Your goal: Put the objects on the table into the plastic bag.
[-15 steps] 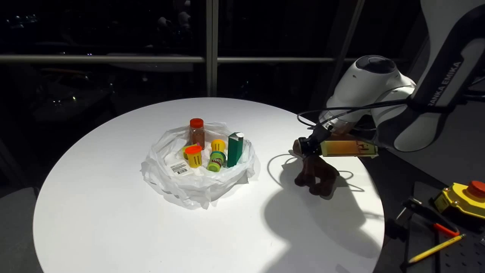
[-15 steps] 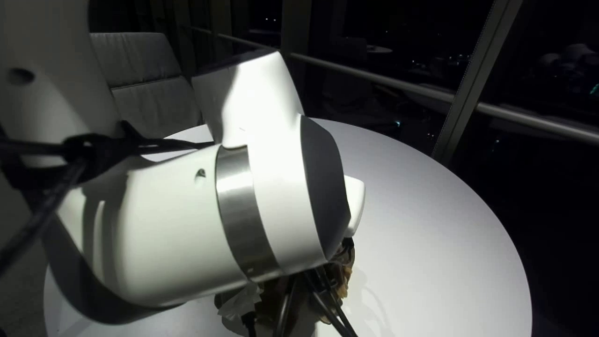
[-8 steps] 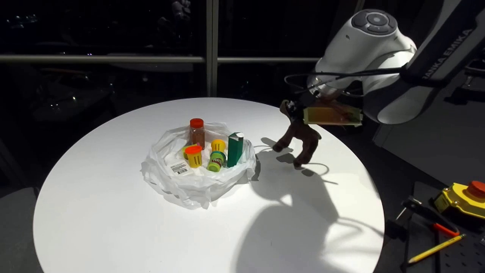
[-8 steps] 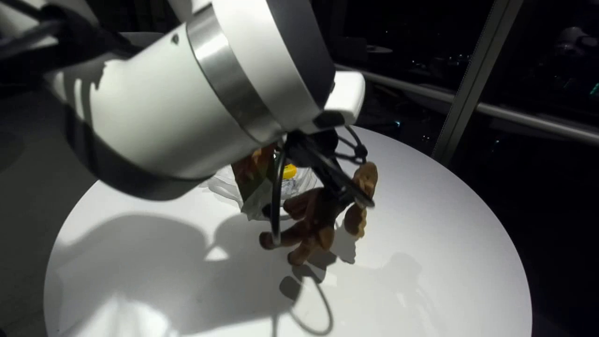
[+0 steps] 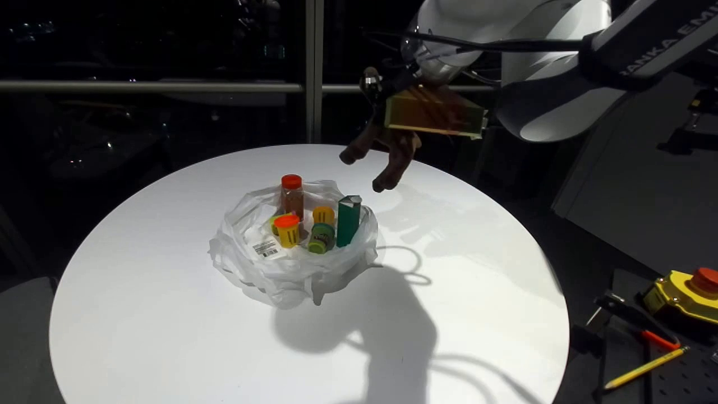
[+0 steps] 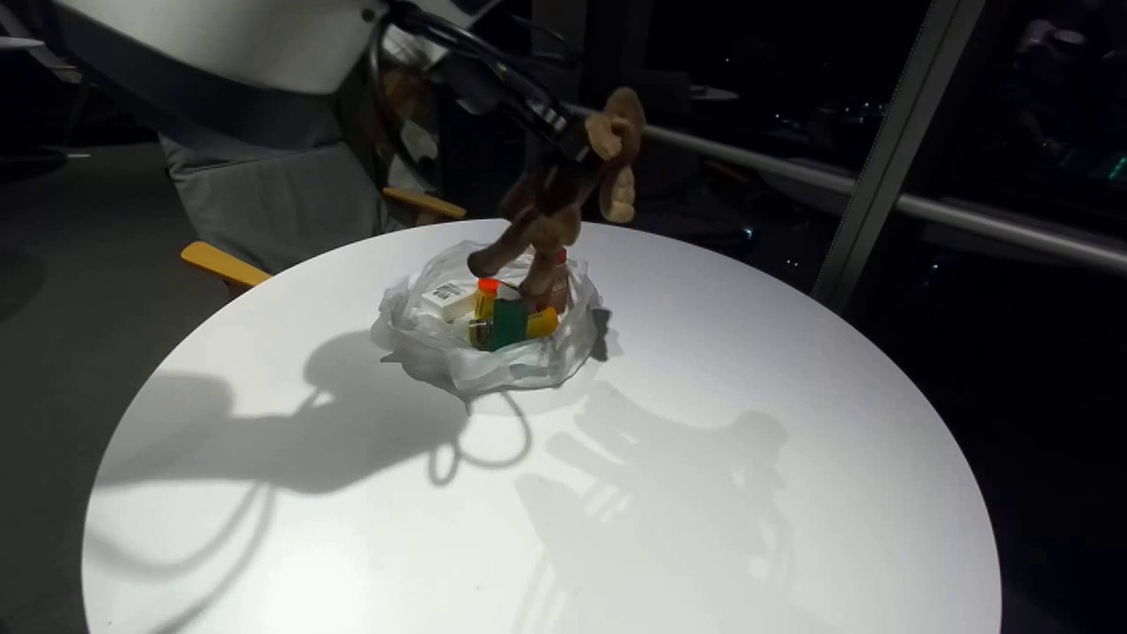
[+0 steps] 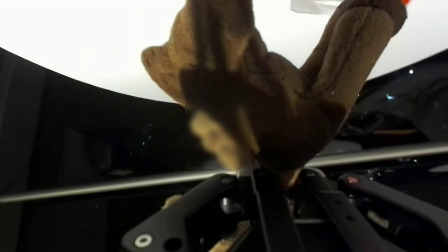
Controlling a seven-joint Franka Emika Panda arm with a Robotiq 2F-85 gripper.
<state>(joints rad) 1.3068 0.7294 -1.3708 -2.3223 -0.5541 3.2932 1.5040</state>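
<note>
Our claw [image 6: 570, 139] is clamped on the brown plush animal [image 7: 276, 98], which hangs in the air with its legs pointing down, apart from the round white tabletop [image 5: 157, 314]. In the wrist view we see its body just past the claw. In both exterior views the white plastic bag [image 5: 269, 280] sits on the tabletop, its mouth spread wide. The plush animal is higher than the bag and near it, though we cannot tell whether any part hangs straight above the opening.

Inside the bag we make out the red-capped bottle [image 5: 292, 202], upright; a yellow tub with an orange lid [image 5: 288, 233] near it; a yellow-topped tub [image 5: 323, 215]; a tilted green tub [image 5: 320, 239] just beside that; and a green carton [image 5: 348, 221] standing at the edge. A white box with a barcode [image 6: 449, 300] lies in there too. Of a small yellow-green piece [image 5: 274, 224] behind the orange-lidded tub, too little shows for us to name it.

An amber see-through piece [image 5: 435, 112] at the wrist hides part of the plush animal in an exterior view. The arm [image 5: 561, 95] casts its shadow across the tabletop beside the bag. Beyond the tabletop's edge we see a yellow box with a red button [image 5: 687, 300] and a yellow pencil [image 5: 645, 368].
</note>
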